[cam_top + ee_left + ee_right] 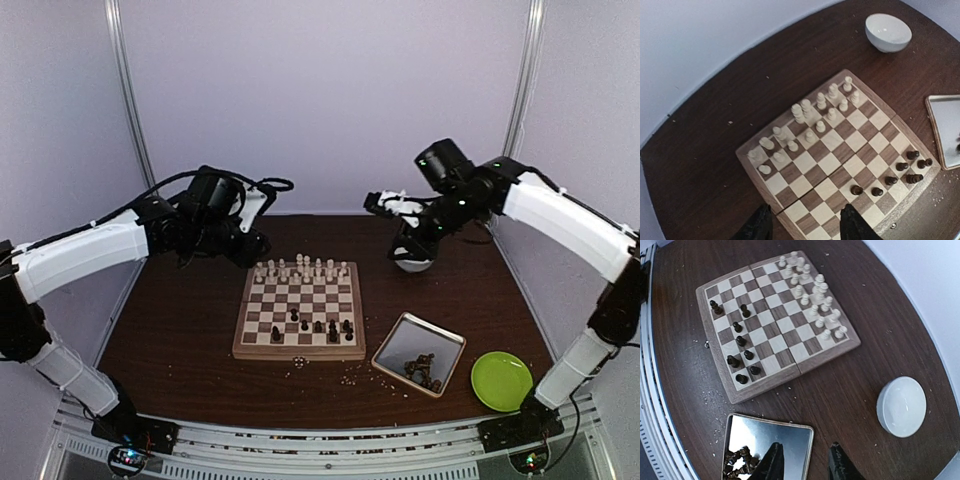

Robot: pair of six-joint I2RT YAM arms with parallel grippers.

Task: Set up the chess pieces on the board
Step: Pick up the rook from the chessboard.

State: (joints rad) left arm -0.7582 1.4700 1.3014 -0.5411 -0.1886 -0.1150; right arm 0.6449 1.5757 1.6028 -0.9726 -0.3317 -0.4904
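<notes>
Leftover dark chess pieces [740, 460] sit heaped in the near corner of the metal tray [765, 432], just right of the board [268, 312]. The cream pieces [300, 268] already fill its far rows. Looks like the right gripper [805, 450], spread wide and empty, hangs off the board's far-right corner, so the heap lies back toward the bases. That arm's nearer. The left gripper [805, 215], also wide with nothing in it, hangs off the board's far-left corner.

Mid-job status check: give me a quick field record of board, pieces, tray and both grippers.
board: square wooden chessboard, table centre
cream chess pieces: standing on far two rows
dark chess pieces: some on near rows, more heaped in shiny rectangular metal tray
left gripper: open, empty, raised
right gripper: open, empty, raised
other: round white bowl, round green plate
</notes>
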